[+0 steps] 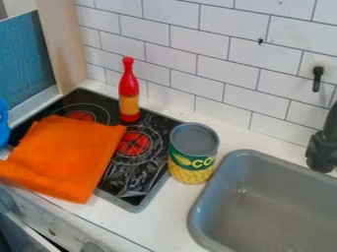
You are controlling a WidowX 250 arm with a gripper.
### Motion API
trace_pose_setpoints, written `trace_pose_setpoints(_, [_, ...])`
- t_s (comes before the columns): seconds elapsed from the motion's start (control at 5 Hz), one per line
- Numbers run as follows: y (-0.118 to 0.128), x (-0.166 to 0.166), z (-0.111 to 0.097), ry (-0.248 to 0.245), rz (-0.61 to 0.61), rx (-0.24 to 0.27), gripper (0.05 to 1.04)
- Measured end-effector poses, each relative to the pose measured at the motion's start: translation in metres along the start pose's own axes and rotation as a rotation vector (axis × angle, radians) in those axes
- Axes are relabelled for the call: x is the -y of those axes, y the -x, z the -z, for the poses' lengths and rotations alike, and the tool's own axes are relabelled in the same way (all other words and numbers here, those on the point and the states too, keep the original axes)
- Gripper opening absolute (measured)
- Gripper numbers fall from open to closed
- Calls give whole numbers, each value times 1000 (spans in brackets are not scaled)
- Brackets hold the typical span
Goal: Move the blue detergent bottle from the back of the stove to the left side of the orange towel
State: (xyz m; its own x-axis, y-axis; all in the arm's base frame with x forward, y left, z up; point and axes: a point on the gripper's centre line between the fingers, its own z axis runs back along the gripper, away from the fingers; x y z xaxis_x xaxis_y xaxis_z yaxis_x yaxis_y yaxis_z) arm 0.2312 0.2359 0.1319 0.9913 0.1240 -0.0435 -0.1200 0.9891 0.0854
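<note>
An orange cloth point(66, 155) lies spread over the left part of the black stovetop point(141, 189), its front corner hanging past the stove's front edge. Behind the cloth's right corner, a red bottle with a yellow band point(129, 93) stands upright near the back of the stovetop. A can with a green and yellow corn label point(192, 155) stands upright between the stovetop and the sink, its grey top facing up.
A grey sink point(263, 197) takes up the lower right, with a dark faucet point(322, 150) at its back right corner. White tiled wall point(217, 49) rises behind the counter. Part of a blue object point(4, 123) juts in at the left edge.
</note>
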Motion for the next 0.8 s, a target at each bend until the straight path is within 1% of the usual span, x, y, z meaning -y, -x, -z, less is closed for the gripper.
trace_pose_setpoints(0.2, [0,-3,1,21,-6,20,498])
trace_pose_setpoints(0.4, [-3,-3,1,22,7,40,573])
trace_pose_setpoints(0.8, [-2,0,10,45,21,19,1009])
